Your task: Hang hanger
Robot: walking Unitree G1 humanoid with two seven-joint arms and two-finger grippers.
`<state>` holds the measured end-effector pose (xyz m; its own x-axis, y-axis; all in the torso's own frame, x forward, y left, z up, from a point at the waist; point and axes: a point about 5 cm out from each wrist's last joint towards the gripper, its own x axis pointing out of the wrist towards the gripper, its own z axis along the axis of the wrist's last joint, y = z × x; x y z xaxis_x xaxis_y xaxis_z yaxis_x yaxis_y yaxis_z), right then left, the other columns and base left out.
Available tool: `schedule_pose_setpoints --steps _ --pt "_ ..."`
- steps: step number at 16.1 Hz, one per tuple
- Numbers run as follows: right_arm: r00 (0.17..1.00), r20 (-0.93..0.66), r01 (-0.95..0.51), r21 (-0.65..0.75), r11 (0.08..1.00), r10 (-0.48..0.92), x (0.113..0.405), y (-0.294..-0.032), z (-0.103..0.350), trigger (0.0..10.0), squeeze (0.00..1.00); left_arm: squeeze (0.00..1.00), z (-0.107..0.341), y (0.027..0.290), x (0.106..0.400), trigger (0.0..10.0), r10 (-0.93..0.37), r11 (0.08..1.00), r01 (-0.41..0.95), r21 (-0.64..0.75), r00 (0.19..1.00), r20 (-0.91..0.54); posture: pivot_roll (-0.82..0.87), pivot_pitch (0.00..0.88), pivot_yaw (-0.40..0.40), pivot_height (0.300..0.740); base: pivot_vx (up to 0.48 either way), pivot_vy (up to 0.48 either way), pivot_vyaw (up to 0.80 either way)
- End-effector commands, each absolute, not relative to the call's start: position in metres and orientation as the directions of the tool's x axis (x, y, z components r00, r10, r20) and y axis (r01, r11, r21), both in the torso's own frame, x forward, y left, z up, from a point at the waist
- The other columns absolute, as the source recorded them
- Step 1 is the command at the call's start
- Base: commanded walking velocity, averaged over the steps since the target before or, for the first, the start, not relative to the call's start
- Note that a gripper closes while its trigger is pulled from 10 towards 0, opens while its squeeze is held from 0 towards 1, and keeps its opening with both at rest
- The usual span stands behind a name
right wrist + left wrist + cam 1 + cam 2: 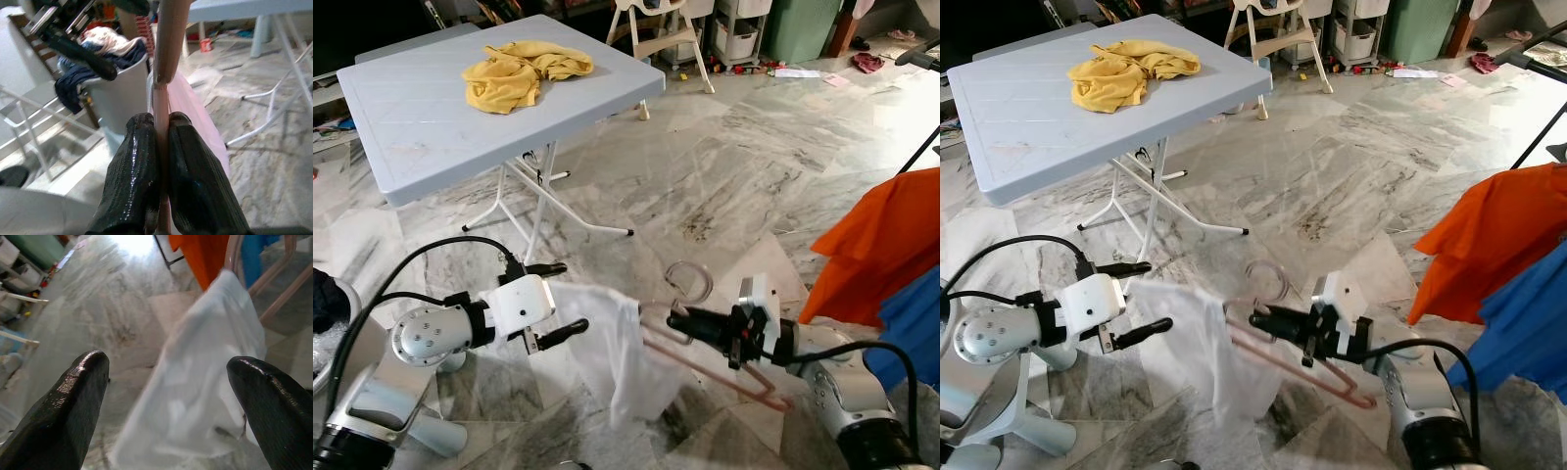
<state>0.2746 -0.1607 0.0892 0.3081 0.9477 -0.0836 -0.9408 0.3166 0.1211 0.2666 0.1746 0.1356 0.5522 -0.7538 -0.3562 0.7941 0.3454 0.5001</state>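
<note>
While the left tool (556, 301) gapes wide, the right tool (161, 147) pinches the pink hanger (705, 367) near a clothes-filled bin (115, 93).

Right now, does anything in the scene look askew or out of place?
The white garment hangs bunched at one end of the pink hanger, which the right end effector holds tilted. A yellow cloth lies crumpled on the table.

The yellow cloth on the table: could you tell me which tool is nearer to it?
Left. The left tool is open just below the table holding the yellow cloth; the right tool, gripping the hanger, is farther off.
</note>
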Motion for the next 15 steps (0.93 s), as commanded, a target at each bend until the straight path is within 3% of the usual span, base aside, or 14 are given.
schedule_pose_setpoints --steps 1,8,9,10,11,15 --pt "0.238 -0.065 -0.965 0.097 0.244 0.969 0.271 -0.154 0.097 10.0 0.00 0.00 0.124 0.176 0.263 10.0 -0.755 0.325 0.824 0.465 0.522 -0.397 -0.03 0.072 0.076 0.740 0.000 0.000 0.00" --pt "0.141 -0.109 -0.983 0.102 0.152 0.984 0.264 -0.159 0.103 10.0 0.00 0.00 0.103 0.173 0.258 10.0 -0.801 0.294 0.905 0.307 0.409 -0.436 -0.04 0.082 0.077 0.740 0.000 0.000 0.00" --pt "0.111 -0.129 -0.986 0.108 0.125 0.985 0.261 -0.161 0.103 10.0 0.00 0.00 0.103 0.171 0.257 4.4 -0.822 0.296 0.922 0.251 0.379 -0.425 -0.04 0.083 0.078 0.740 0.000 0.000 0.00" --pt "0.103 -0.135 -0.987 0.109 0.118 0.986 0.261 -0.161 0.103 10.0 0.00 0.00 0.103 0.171 0.258 4.4 -0.828 0.302 0.925 0.233 0.375 -0.416 -0.04 0.083 0.078 0.740 0.000 0.000 0.00" --pt "0.087 -0.152 -0.988 0.112 0.104 0.985 0.259 -0.163 0.102 10.0 0.00 0.00 0.104 0.170 0.258 0.0 -0.841 0.290 0.934 0.211 0.353 -0.409 -0.05 0.084 0.078 0.740 0.000 0.000 0.00" --pt "0.040 -0.185 -0.991 0.117 0.063 0.982 0.259 -0.166 0.102 10.0 0.00 0.00 0.103 0.163 0.250 0.0 -0.888 0.202 0.973 0.111 0.229 -0.398 -0.05 0.086 0.078 0.740 0.000 0.000 0.00"
